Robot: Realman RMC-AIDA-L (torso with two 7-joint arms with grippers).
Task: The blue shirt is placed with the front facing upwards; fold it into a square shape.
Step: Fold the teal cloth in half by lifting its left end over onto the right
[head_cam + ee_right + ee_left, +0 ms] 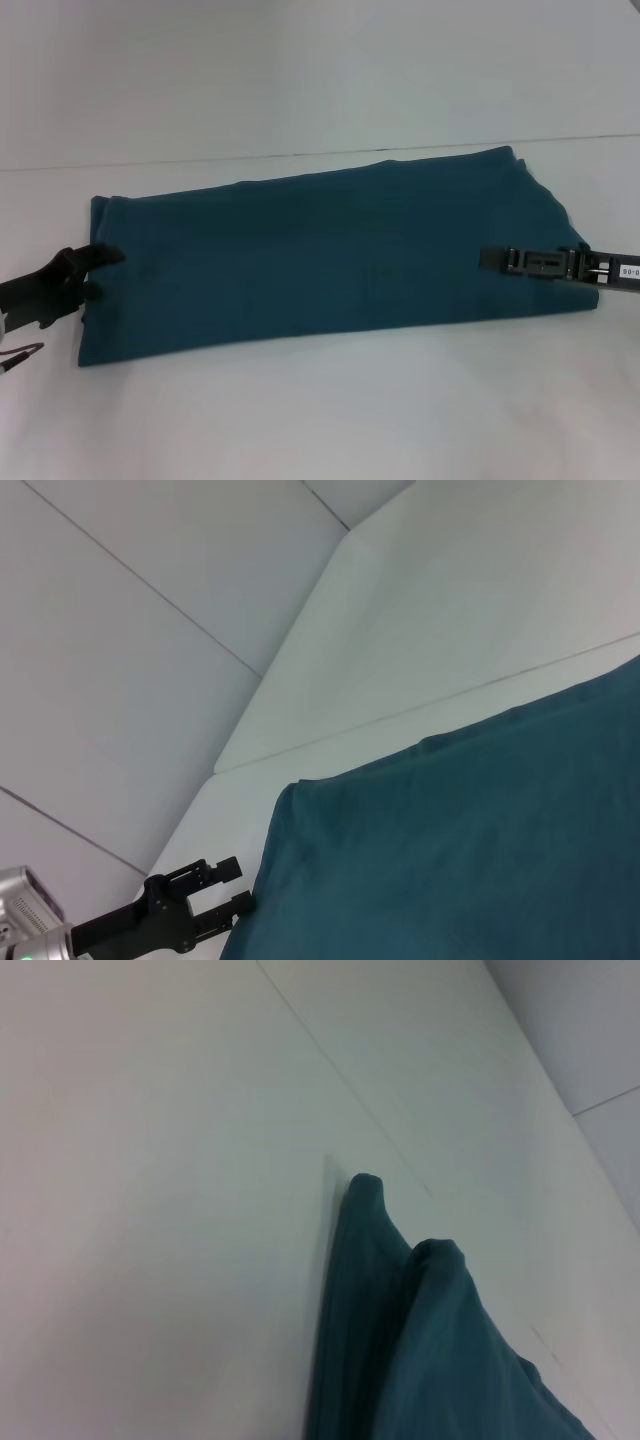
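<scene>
The blue shirt (330, 260) lies on the white table as a long folded band running left to right, plain side up; the lettering and collar are hidden. My left gripper (97, 273) is at the shirt's left end, its two black fingers apart on either side of the edge. It also shows in the right wrist view (226, 887), open beside the cloth (470, 850). The left wrist view shows two bunched folds of the shirt (420, 1340). My right gripper (484, 259) reaches in low over the shirt's right end, its fingers open but seen edge-on as one thin bar.
The white table (330, 410) stretches in front of the shirt. A seam line (300, 155) runs just behind it, and a pale wall (300, 70) rises behind that. A thin cable (20, 358) hangs by the left arm.
</scene>
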